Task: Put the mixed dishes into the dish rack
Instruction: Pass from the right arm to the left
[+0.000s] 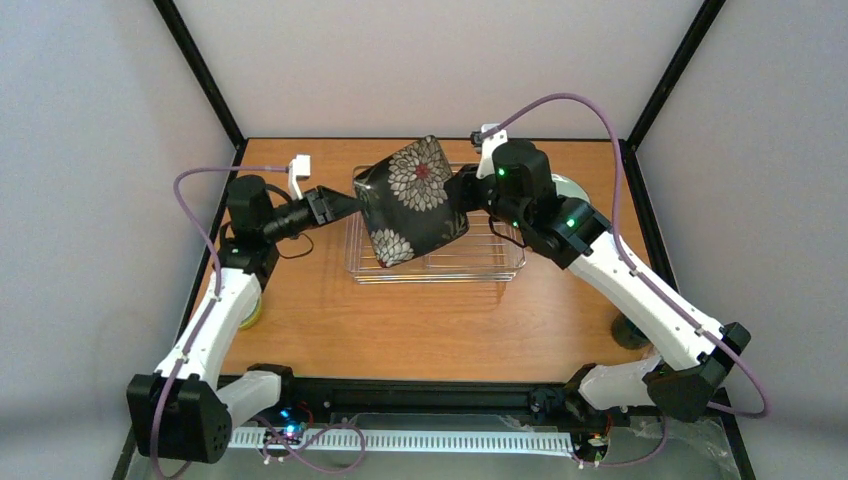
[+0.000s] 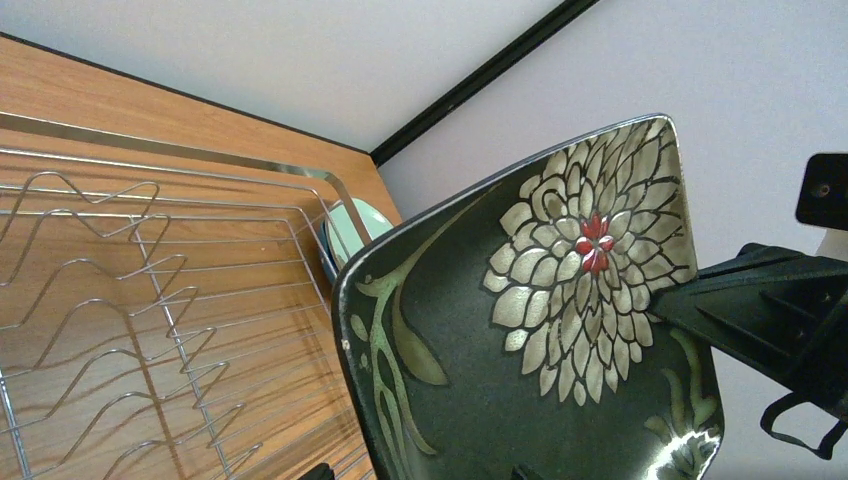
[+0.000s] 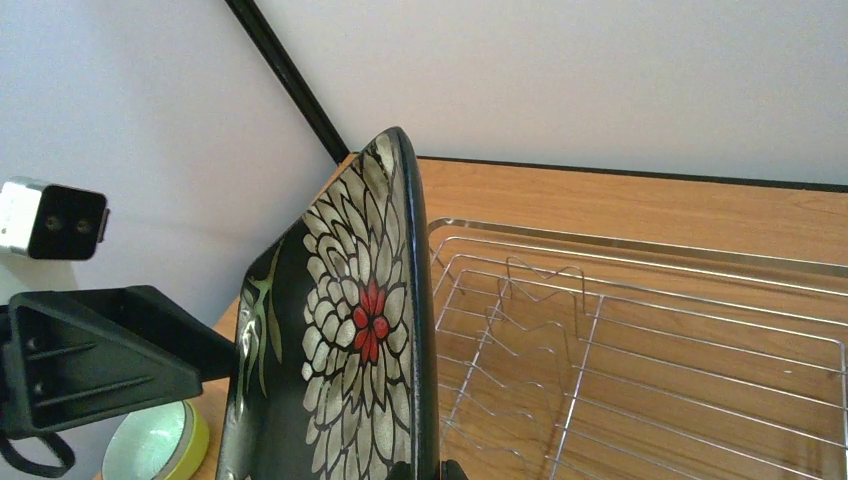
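Note:
The black square floral plate (image 1: pixel 412 200) hangs tilted on edge above the dish rack (image 1: pixel 480 262). My right gripper (image 1: pixel 462 190) is shut on its right edge; in the right wrist view the fingers pinch the rim at the bottom (image 3: pixel 428 468), with the plate (image 3: pixel 350 330) rising on the left and the rack (image 3: pixel 620 340) on the right. My left gripper (image 1: pixel 345 205) is open at the plate's left corner. In the left wrist view its gripper (image 2: pixel 420 472) straddles the lower edge of the plate (image 2: pixel 520 350), beside the wire rack (image 2: pixel 150 300).
A pale mint plate (image 2: pixel 345 228) lies beyond the rack's far corner, partly behind the right arm (image 1: pixel 570 185). A yellow-green bowl (image 3: pixel 160 445) sits on the table's left side under the left arm (image 1: pixel 248 312). A dark mug (image 1: pixel 630 330) stands by the right arm.

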Tool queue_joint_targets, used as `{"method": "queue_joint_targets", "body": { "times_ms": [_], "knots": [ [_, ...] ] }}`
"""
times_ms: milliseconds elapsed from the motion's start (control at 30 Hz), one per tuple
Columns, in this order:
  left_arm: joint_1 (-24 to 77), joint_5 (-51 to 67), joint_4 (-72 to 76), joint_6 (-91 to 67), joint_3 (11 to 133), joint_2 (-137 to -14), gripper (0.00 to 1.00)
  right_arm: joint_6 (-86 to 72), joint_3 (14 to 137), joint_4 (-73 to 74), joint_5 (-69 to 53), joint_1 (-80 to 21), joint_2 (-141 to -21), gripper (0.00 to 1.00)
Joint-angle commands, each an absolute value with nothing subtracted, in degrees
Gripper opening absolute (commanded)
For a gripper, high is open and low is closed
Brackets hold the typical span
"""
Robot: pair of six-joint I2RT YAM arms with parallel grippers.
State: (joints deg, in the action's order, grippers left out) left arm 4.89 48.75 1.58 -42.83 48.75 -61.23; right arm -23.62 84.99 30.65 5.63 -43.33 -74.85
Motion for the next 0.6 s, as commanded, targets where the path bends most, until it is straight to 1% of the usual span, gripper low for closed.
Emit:
{"method": "queue_joint_targets", "body": {
  "times_ms": [0, 133, 567],
  "knots": [
    [5.1, 51.0, 5.8, -42.9, 48.6, -62.9, 1.00, -26.5, 89.5, 22.1, 3.7, -42.6, -74.7, 0.02],
    [5.1, 51.5, 7.1, -43.1, 48.6, -64.4, 1.00, -26.8, 90.2, 21.7, 2.8, -42.3, -75.7, 0.02],
    [5.2, 54.3, 17.9, -49.2, 48.7, -69.1, 1.00, -28.7, 89.8, 18.4, 0.4, -41.2, -79.3, 0.02]
  ]
}}
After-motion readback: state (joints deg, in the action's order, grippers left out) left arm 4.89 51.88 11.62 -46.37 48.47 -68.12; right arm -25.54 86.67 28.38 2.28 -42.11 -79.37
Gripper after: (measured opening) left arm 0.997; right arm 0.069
